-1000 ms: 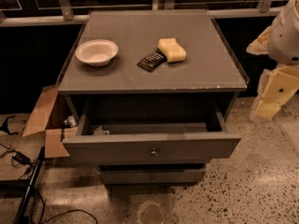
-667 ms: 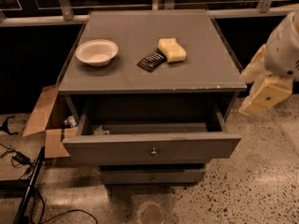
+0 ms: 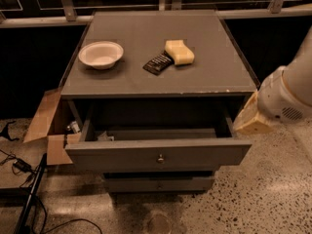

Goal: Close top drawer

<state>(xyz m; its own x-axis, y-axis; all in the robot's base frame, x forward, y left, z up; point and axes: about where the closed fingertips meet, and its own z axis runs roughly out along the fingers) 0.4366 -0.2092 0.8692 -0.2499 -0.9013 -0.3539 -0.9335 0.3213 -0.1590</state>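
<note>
The top drawer (image 3: 122, 156) of the grey cabinet (image 3: 214, 77) stands pulled out. Its wide flat front has a small round metal knob (image 3: 160, 158) at the centre. A few small items lie in its left front corner (image 3: 105, 137). A narrower-looking drawer front (image 3: 158, 183) sits shut below it. My gripper (image 3: 250, 118), yellowish, hangs from the white arm (image 3: 285, 94) at the right. It is right beside the open drawer's right side, just above the front panel's right end.
On the cabinet top are a white bowl (image 3: 101, 54), a yellow sponge (image 3: 179, 51) and a dark packet (image 3: 158, 63). An open cardboard box (image 3: 46, 126) stands against the cabinet's left side. Cables (image 3: 19, 165) lie on the speckled floor at left. Railed windows run behind.
My arm and gripper have moved left and down, from beside the cabinet top's right edge to the open drawer's right front corner. The drawer has not moved.
</note>
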